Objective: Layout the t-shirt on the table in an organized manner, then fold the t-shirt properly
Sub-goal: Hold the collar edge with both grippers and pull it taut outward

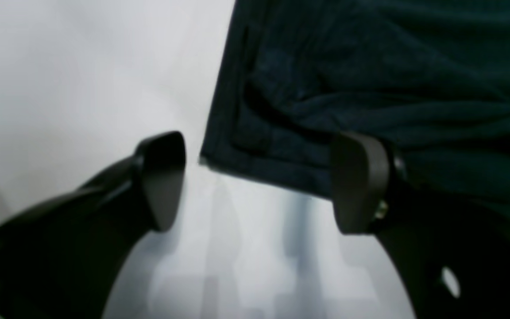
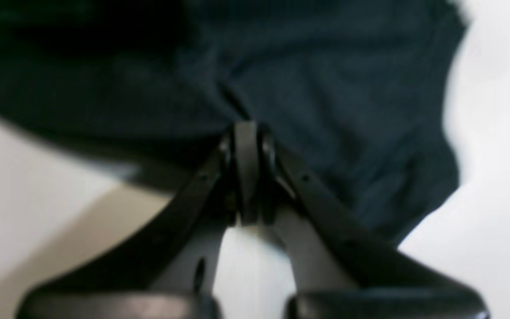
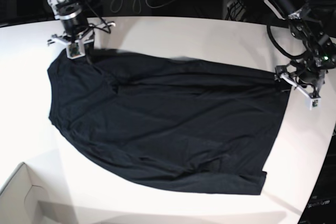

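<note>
Broadly, the t-shirt (image 3: 163,129) lay spread across the middle of the table (image 3: 220,40), a plain black garment opened out flat but with long creases running across it and one lower corner turned over on itself near the front edge. Its far left corner, as the base view showed it, reached up toward the back of the tabletop, and its right side ended in a straight hem close to the table's curved rim.

At that far left corner the right gripper (image 2: 246,133) was clenched, its two fingers pressed together with dark fabric bunched right at their tips; the right wrist view showed cloth gathered into a pucker where the fingertips met, so it was grasping the shirt there.

At the opposite side the left gripper (image 1: 257,177) stood with its jaws spread wide. One finger (image 1: 162,177) sat over bare white table just beside the hemmed corner of the shirt, and the other finger (image 1: 359,181) was over the fabric; the first did not touch the cloth, but whether the second did could not be told from the blurred wrist view.

Further out, a pale cardboard box (image 3: 23,198) corner showed at the front left of the base view, well apart from the shirt.
</note>
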`<state>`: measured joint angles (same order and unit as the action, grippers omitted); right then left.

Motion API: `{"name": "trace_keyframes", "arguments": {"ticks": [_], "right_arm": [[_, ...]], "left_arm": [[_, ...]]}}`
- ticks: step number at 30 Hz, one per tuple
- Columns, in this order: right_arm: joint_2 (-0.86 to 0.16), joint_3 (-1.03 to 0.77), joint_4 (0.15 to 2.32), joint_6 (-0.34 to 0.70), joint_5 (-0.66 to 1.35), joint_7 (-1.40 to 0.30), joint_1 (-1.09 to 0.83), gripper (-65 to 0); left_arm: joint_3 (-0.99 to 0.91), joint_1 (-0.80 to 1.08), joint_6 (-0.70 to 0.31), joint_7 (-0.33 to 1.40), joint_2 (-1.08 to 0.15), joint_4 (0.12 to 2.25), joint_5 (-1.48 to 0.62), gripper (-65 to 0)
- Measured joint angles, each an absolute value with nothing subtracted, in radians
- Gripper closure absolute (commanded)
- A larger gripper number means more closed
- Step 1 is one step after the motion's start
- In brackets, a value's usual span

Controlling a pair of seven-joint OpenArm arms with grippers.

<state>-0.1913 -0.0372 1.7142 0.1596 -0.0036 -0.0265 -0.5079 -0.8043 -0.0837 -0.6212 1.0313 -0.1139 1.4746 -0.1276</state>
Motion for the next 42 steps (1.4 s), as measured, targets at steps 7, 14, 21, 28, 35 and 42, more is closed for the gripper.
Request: {"name": "trace_keyframes", "arguments": {"ticks": [7, 14, 21, 28, 35, 42], "right_arm": [[-0.213, -0.035, 1.733, 0.160, -0.003, -0.030, -0.453, 0.0], [-0.213, -0.036, 1.702, 0.160, -0.003, -0.036, -0.428, -1.7], [-0.208, -0.043, 1.703, 0.160, -0.003, -0.032, -0.482, -6.3], [-0.205, -0.043, 1.703, 0.160, -0.003, -0.032, -0.519, -6.6], [-0.205, -0.043, 1.704, 0.160, -0.003, -0.033, -0.530, -6.6], [-0.205, -0.043, 1.705, 0.160, -0.003, -0.033, -0.533, -6.6]], "left_arm": [[-0.804, -0.078, -0.621, 1.031, -0.117, 1.475, -0.131, -49.4], [-0.804, -0.073, -0.621, 1.031, -0.125, 1.475, -0.131, -49.5], [-0.804, -0.076, -0.613, 1.022, -0.124, 1.468, -0.130, -49.6], [-0.794, -0.084, -0.612, 0.847, -0.122, 1.406, -0.125, -49.6], [-0.796, -0.109, -0.610, 0.776, -0.134, 1.248, -0.131, -49.5], [-0.797, -0.106, -0.614, 0.759, -0.136, 1.237, -0.142, -48.8]]}}
